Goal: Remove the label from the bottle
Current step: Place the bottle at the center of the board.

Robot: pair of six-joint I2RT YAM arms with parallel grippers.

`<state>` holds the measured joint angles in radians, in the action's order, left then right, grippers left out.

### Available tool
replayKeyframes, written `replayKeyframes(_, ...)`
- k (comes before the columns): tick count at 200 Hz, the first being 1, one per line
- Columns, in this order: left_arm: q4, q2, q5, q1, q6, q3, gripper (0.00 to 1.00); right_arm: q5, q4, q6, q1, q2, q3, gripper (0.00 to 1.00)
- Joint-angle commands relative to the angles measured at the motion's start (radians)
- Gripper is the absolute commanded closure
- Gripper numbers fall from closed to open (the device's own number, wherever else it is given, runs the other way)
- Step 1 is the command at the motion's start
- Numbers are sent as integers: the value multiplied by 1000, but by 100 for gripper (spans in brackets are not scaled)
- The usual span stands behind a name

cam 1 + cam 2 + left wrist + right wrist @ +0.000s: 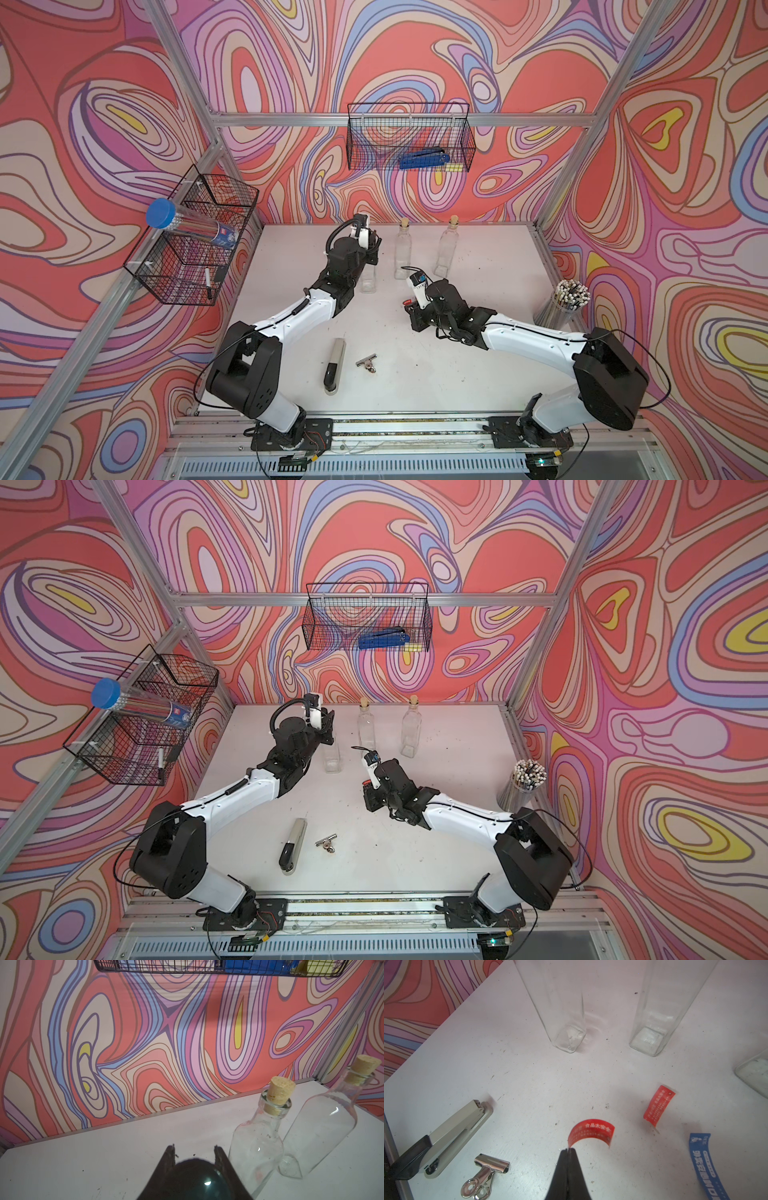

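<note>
I am pinching one end of the label (591, 1131) in my right gripper (568, 1149), jaws pressed tight together. The strip is curling away from the tips, its long axis running across them, clear of every bottle. It is not touching the table (519, 1076). Just beyond it, a red strip (659, 1105) and a blue strip (704, 1163) are lying loose. Farther back and to the left, my left gripper (194, 1153) is clamping the top of the bottle (368, 284), which is standing upright and bare. I am judging the peel done. Letting go falls to both arms, the left first.
</note>
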<state>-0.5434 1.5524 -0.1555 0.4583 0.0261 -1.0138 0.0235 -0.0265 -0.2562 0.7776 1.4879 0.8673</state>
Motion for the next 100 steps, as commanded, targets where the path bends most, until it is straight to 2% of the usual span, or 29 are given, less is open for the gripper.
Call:
replayKeyframes(1,-159,7,-30,-2,-15,15,100,-1,5,-8,-5,-22,-14,100)
replayKeyframes(63,-227,59,-57,-2,-13,63,100,-2,1,-6,-6,-18,-11,100)
replayKeyframes(100,-239,91,-58,-6,-18,60,95,-4,-7,-3,-5,-17,-7,100)
